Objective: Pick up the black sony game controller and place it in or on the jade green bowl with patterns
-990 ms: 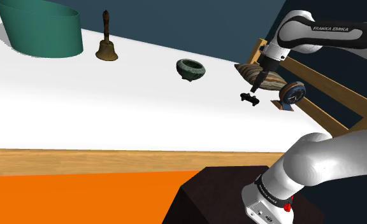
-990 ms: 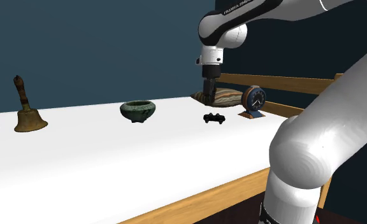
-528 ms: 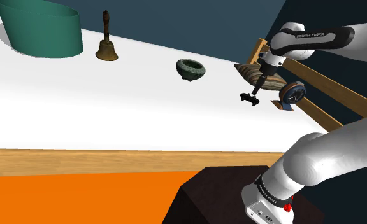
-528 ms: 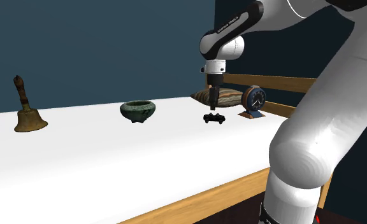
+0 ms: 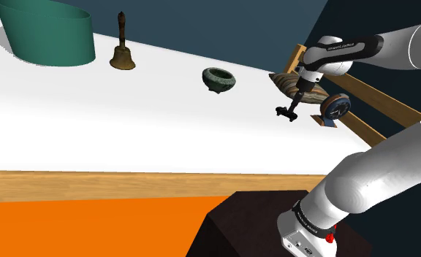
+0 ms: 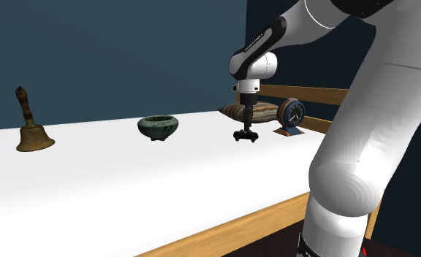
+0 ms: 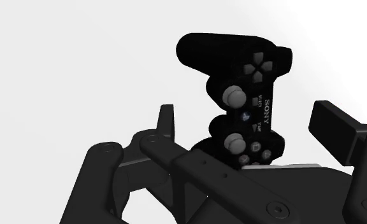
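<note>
In the shoulder view, the black gripper hangs just over the black Sony game controller. The controller lies on the white table. The green bowl stands well apart from it, toward this view's left.

In the second exterior view, the gripper points straight down at the controller. The bowl sits to this view's left and a little clock to its right.

In the wrist view, the fingers are spread wide. The controller lies between them, and neither finger touches it.
</note>
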